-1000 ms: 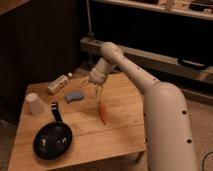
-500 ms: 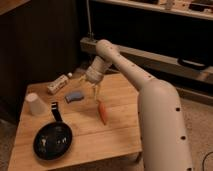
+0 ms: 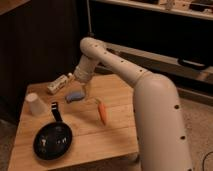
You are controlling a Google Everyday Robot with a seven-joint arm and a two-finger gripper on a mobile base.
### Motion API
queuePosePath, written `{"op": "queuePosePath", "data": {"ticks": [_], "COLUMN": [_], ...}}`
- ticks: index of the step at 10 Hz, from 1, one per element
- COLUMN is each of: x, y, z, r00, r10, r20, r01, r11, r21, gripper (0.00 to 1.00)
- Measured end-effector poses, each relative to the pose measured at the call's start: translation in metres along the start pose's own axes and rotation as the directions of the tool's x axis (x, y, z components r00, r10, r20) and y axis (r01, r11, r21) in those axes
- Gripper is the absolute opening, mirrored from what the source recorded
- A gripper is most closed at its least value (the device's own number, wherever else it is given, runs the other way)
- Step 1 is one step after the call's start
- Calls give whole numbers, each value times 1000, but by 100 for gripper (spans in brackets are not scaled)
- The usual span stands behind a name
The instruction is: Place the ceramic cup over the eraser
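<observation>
Over the far middle of the table (image 3: 117, 137) the gripper (image 3: 86, 90) is hovering beside the eraser (image 3: 75, 95), grip state I cannot tell, ceramic cup (image 3: 36, 104) sitting well left, so probably needing a leftward reach, centring on its sides

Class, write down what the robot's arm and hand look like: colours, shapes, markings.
The arm is smooth, cream-white and tube-shaped, with rounded joints and small dark dots along it, greyer at its tip. The slim, darker hand is over the table, by the eraser.
</observation>
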Motion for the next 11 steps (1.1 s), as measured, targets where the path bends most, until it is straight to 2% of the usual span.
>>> {"op": "queuePosePath", "data": {"ticks": [1, 4, 8, 11], "x": [-4, 0, -4, -9], "y": [-2, -12, -62, -88], "z": [2, 14, 23, 22], "r00": [1000, 1000, 998, 993], "r10": [-1, 4, -58, -117], "r20": [-13, -1, 19, 30], "r01": [1, -4, 58, 116], "r11": [1000, 1000, 998, 992], "r21": [2, 14, 34, 42], "gripper": [80, 80, 80, 80]}}
